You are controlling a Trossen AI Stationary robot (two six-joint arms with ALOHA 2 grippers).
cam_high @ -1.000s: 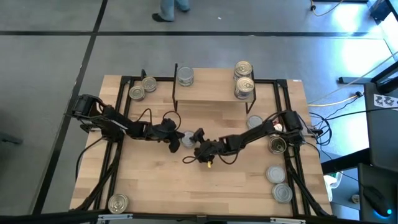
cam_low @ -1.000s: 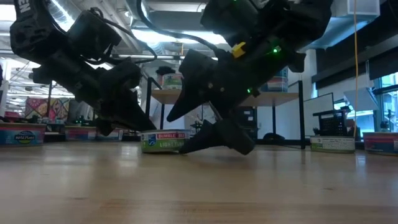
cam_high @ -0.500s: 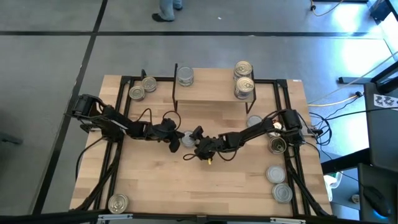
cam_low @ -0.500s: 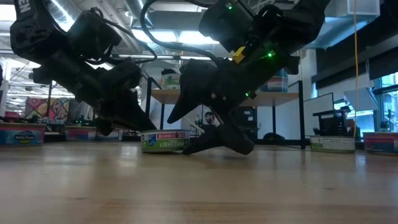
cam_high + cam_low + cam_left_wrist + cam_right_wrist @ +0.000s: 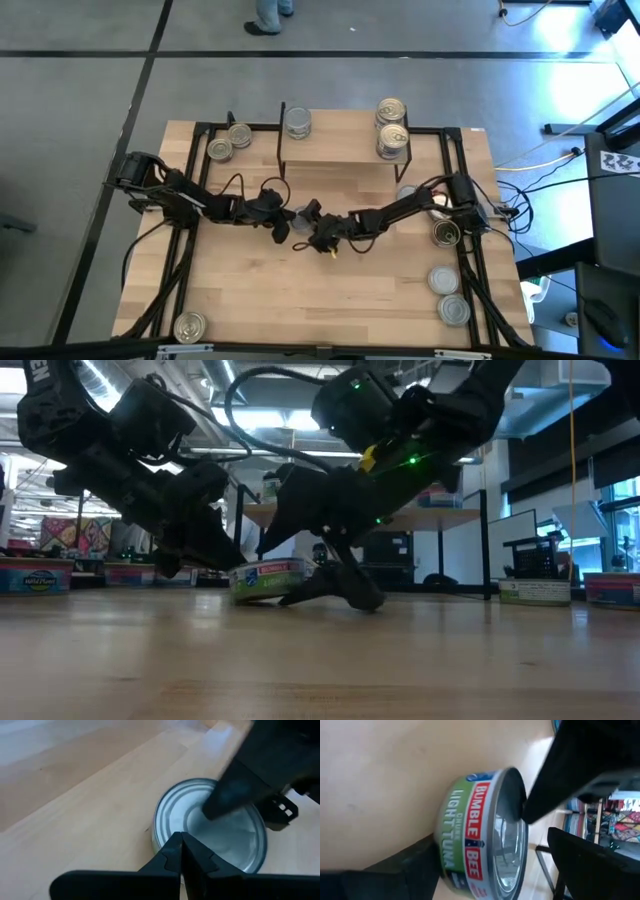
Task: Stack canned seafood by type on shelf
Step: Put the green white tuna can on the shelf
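Desk (image 5: 250, 290): flat light-wood top, bare grain, with loose tins scattered well to either side of the shelf (image 5: 340, 152). That shelf is a small pale board on thin black legs at the far edge. It carries one silver-topped tin (image 5: 298, 122) at one end and two gold-topped tins (image 5: 391, 142) at the other.

Both my arms reach in to one spot in front of the shelf, about level with its silver-tin end.

Right tool (image 5: 312, 216): fingers set astride the tuna can (image 5: 465, 827), one dark finger pressed on the lid and the other against the base. I judge this a pinch across the flat faces, not around the wall.

Left tool (image 5: 181, 851): fingers closed together on nothing, tip at or just beside the can's rim on the side away from my right arm.

Tuna can: short round metal tin, smooth silver lid with a raised rim, glossy green and red paper band. It lies in front of the shelf, between the two tools. The low view shows it tipped, one edge raised off the desk, so its short axis leans off upright.

Finding: the right tool is the one on the can. The lift must go up and back toward the silver tin. A smooth lid in a face pinch may slide.
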